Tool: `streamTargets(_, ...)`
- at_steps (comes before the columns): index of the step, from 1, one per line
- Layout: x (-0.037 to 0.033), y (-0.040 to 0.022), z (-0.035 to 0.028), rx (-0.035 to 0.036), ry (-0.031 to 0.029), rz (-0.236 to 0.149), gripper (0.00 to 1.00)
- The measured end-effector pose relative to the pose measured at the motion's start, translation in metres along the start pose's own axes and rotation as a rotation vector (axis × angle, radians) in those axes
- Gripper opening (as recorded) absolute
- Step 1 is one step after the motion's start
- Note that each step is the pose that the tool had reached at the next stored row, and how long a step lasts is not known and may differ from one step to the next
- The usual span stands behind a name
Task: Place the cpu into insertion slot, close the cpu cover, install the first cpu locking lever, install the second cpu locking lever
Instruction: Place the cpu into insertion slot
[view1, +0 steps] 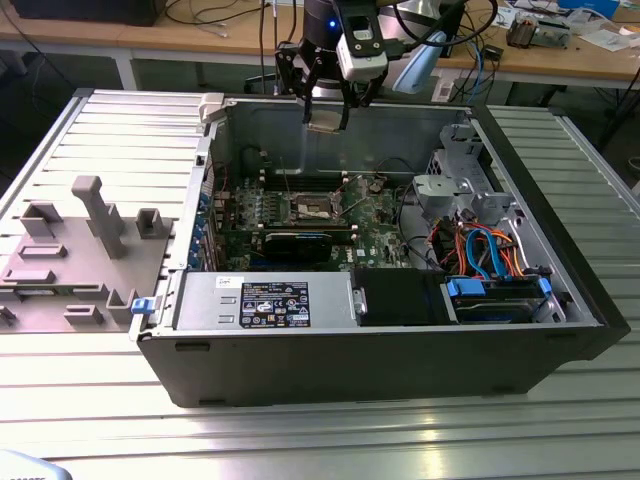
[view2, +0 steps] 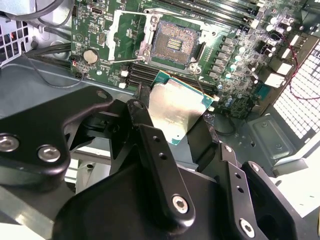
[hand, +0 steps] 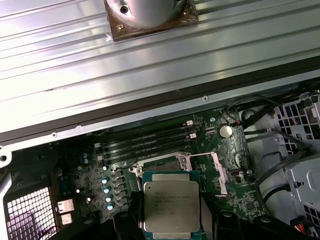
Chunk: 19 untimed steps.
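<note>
The tool grips the cpu between its 2 fingers — held above the case, well apart from the uncovered insertion slot.

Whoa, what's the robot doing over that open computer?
The robot's hand is holding the cpu up in the air above the open computer. Down on the green board, the slot is empty, and its cover is flipped open beside it. So the cpu is not in its slot yet.
</note>
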<state>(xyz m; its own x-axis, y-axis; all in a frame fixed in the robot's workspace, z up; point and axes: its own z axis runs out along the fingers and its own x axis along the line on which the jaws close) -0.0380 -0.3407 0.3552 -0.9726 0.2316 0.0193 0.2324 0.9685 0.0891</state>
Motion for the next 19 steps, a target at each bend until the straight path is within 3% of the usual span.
streamTargets(19, 0.0, 0.0, 0.0, -0.0003, -0.0013, 0.014, 0.55)
